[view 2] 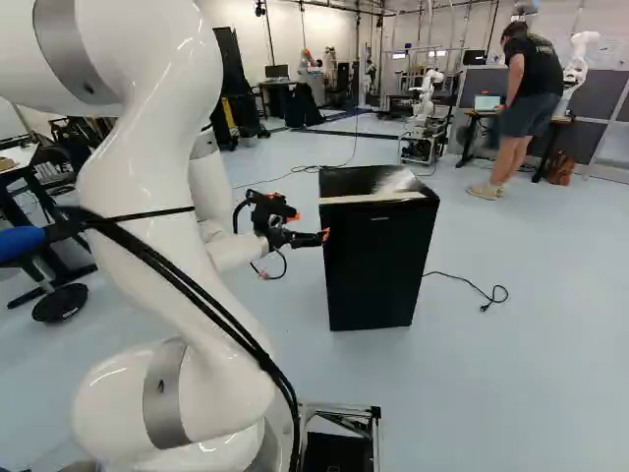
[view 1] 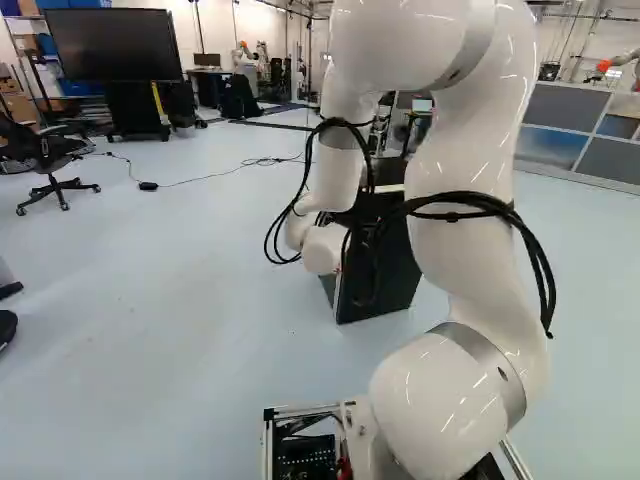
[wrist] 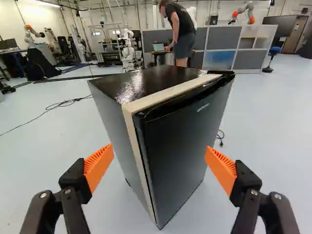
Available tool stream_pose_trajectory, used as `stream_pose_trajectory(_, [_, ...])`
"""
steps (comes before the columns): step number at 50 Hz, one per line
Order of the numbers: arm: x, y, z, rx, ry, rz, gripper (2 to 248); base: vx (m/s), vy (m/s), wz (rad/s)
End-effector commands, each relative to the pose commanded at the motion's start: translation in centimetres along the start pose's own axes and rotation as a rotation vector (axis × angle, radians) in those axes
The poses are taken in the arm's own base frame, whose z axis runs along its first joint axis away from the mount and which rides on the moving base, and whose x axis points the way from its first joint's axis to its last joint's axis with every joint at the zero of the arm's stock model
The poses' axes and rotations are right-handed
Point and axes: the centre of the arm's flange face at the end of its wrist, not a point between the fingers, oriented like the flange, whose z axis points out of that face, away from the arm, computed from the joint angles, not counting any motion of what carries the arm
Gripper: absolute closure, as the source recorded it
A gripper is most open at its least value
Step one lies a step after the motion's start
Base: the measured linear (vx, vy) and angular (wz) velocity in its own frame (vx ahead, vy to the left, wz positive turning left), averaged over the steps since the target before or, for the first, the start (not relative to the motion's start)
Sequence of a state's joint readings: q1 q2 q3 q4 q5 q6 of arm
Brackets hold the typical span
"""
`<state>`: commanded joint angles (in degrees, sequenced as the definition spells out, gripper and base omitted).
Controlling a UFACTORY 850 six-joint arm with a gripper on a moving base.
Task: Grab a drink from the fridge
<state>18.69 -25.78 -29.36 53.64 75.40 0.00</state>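
In the right base view the gripper [view 2: 313, 236] is at the near left side of a small black fridge [view 2: 378, 261], level with its upper part. The wrist view shows the gripper [wrist: 160, 158] open, its orange pads wide apart with nothing held. Ahead of the fingers stands the fridge [wrist: 178, 141], its door shut, a pale strip running along the edge between door and body. In the left base view the arm partly covers the fridge [view 1: 385, 290]. No drink is visible; the fridge's inside is hidden.
A cable with a plug [view 2: 486, 295] lies on the floor beside the fridge. Another cable [wrist: 46, 109] runs over the floor behind it. An office chair [view 1: 50, 165] and a large screen [view 1: 112, 45] stand further off. Another robot [view 2: 425, 98] is in the background.
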Motion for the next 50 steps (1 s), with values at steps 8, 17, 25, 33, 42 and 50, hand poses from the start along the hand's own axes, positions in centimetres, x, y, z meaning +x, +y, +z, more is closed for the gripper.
stream_pose_trajectory(8, [-0.7, -0.3, 0.7, -0.036, 0.014, -0.002, 3, 0.000, 0.000, 0.000])
stream_pose_trajectory(17, [-1.0, -1.0, 1.3, -0.043, 0.020, 0.001, 3, 0.000, 0.000, 0.000])
stream_pose_trajectory(25, [-1.1, -1.8, 1.7, -0.040, 0.025, 0.007, 3, 0.000, 0.000, 0.000])
stream_pose_trajectory(33, [-1.1, -2.4, 2.4, -0.042, 0.030, 0.014, 3, 0.000, 0.000, 0.000])
stream_pose_trajectory(42, [-1.1, -3.0, 3.1, -0.045, 0.036, 0.024, 3, 0.000, 0.000, 0.000])
stream_pose_trajectory(50, [-1.1, -3.6, 3.9, -0.048, 0.042, 0.032, 3, 0.000, 0.000, 0.000])
